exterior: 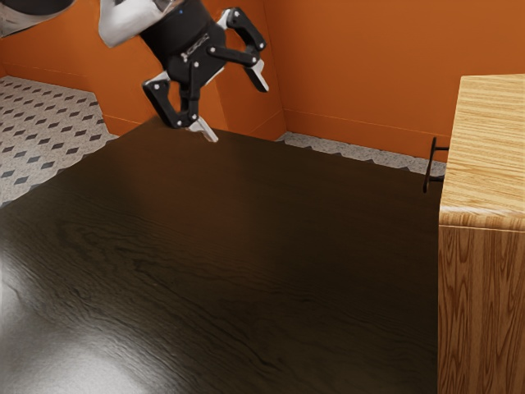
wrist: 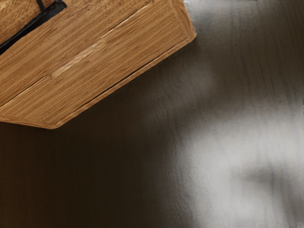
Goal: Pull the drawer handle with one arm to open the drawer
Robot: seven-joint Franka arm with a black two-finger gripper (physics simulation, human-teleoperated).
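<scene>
Gripper wide open, empty, above table's far edge; drawer handle well apart on cabinet; approach square w/ jaws straddling bar, then squeeze.

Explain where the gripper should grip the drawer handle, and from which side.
Grip the drawer handle at the middle of its thin black bar, probably coming from the exterior view's left. The bar lies horizontal, held off the front of the cabinet by short posts, leaving a gap behind it. The gripper, jaws open, should close across the bar.
</scene>
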